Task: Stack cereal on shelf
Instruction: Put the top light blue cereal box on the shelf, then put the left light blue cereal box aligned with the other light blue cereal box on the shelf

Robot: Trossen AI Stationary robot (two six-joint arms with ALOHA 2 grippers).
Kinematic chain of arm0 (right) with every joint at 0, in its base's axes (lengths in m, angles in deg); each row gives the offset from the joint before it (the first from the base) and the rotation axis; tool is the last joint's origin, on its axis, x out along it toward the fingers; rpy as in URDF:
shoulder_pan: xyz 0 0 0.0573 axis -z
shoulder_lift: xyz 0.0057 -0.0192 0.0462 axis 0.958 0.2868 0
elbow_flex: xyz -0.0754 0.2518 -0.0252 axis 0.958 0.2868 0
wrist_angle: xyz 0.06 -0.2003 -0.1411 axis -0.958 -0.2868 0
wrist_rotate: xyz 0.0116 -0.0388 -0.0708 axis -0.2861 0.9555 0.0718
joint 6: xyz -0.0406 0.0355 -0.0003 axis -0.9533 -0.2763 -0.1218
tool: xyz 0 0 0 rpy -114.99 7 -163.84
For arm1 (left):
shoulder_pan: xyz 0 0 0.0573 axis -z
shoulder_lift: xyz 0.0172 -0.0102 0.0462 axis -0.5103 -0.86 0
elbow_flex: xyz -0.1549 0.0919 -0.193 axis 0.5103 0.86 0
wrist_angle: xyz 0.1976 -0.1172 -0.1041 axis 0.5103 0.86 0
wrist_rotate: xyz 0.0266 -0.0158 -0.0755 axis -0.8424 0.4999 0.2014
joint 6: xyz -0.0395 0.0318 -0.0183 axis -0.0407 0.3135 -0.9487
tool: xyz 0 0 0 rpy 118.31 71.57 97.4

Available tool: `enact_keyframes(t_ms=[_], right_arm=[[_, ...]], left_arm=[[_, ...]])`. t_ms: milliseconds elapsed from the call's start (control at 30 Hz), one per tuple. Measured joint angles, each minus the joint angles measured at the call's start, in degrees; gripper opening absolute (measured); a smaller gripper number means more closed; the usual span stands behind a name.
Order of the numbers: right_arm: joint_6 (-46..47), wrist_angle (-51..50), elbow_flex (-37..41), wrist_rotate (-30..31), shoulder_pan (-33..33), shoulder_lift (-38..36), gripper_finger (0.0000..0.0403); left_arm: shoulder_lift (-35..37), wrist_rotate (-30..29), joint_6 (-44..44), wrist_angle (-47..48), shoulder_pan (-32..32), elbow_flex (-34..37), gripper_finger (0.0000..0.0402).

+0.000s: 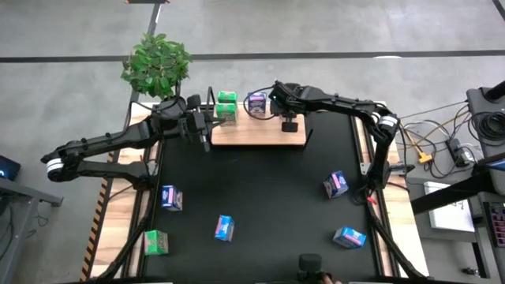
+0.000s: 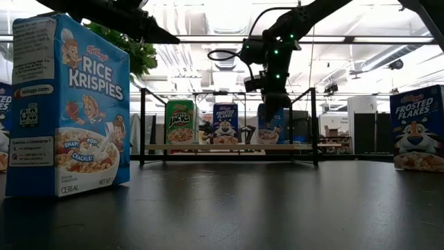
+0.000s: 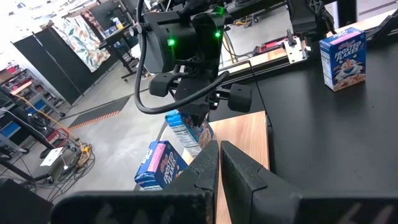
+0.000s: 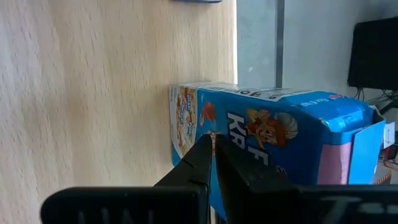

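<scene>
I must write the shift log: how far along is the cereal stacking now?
Done: at least three cartons stand on the shelf, among them a green one. In hand: the right gripper hangs over a blue carton on the shelf; the left gripper waits at the shelf's left end. Left: five cartons on the black table.

Shelf (image 1: 260, 134): light wood board, smooth, visible grain; thin black metal uprights. Cereal cartons (image 2: 67, 107): printed paperboard, slight sheen. Worktop (image 1: 260, 197): black, matt. Right gripper (image 4: 213, 163): dark matt plastic.

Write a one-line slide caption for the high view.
Right gripper above the shelf; left gripper at its end.
</scene>
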Motion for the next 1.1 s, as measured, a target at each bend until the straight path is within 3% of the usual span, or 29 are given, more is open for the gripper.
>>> enact_keyframes(t_ms=[433,733,900,1100], right_arm=[[-0.60,0.56,0.00,-0.04,-0.75,-0.70,0.0012],[4.49,0.17,0.02,-2.94,-5.93,-6.70,0.0012],[8.09,2.72,0.94,-11.30,-9.72,-10.32,0.0012],[5.46,13.45,8.31,-12.26,-14.52,-14.25,0.0012]], left_arm=[[0.00,0.00,0.00,0.01,0.01,0.00,0.0000],[0.00,0.02,-2.50,-0.02,0.04,0.00,0.0000],[0.00,-0.07,-9.67,2.53,2.32,0.00,0.0000],[-0.11,-0.05,-22.12,11.75,9.75,-2.85,0.0000]])
